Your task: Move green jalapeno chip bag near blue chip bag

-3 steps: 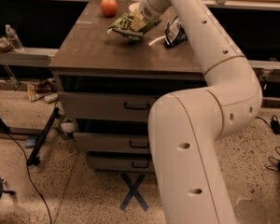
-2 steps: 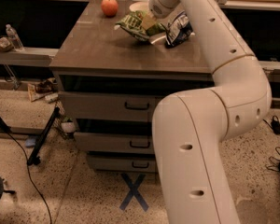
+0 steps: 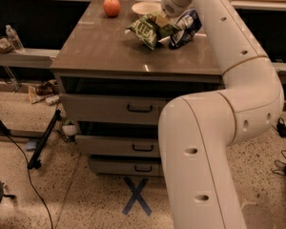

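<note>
The green jalapeno chip bag [image 3: 147, 30] is light green with pale lettering and lies crumpled on the grey cabinet top [image 3: 109, 51], right beside the blue chip bag. The blue chip bag [image 3: 185, 26] is dark blue with a white panel and lies at the back right of the top, partly hidden by my arm. My gripper [image 3: 163, 19] is at the upper right edge of the green bag and is opening. The two bags touch or nearly touch.
A red apple [image 3: 111, 6] sits at the back left of the top. A pale bowl [image 3: 144, 7] stands behind the green bag. The cabinet has several drawers below. A water bottle [image 3: 14, 38] stands on a shelf at left. Cables lie on the floor.
The gripper has carried the green bag to the right, from the middle of the top to right beside the blue bag. The camera view has not shifted.
</note>
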`<state>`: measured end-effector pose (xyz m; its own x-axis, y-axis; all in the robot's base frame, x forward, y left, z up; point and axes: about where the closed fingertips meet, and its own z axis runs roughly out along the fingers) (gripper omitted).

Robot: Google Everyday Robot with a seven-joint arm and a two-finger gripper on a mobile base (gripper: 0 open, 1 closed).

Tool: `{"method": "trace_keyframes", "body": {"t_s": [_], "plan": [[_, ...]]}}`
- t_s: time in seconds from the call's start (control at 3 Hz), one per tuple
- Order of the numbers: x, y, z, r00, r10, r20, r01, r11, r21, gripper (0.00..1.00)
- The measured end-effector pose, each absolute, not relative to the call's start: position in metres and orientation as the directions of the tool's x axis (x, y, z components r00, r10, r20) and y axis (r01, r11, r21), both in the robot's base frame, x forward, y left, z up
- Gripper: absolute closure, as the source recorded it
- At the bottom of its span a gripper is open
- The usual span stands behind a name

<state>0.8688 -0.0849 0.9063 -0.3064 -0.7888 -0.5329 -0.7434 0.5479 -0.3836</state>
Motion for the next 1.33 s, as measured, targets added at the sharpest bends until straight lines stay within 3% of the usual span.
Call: {"method": "trace_keyframes", "body": {"t_s": [0.67,1.0,1.33], "plan": [[0.864,-0.098,0.911,-0.317,-0.799,-0.511,-0.740,0.545,-0.394,0.16],[0.862,-0.102,0.922,-0.304,-0.809,-0.504,-0.735,0.535,-0.416,0.00],[0.860,-0.123,0.952,-0.290,-0.809,-0.510,-0.696,0.545,-0.468,0.00]]}}
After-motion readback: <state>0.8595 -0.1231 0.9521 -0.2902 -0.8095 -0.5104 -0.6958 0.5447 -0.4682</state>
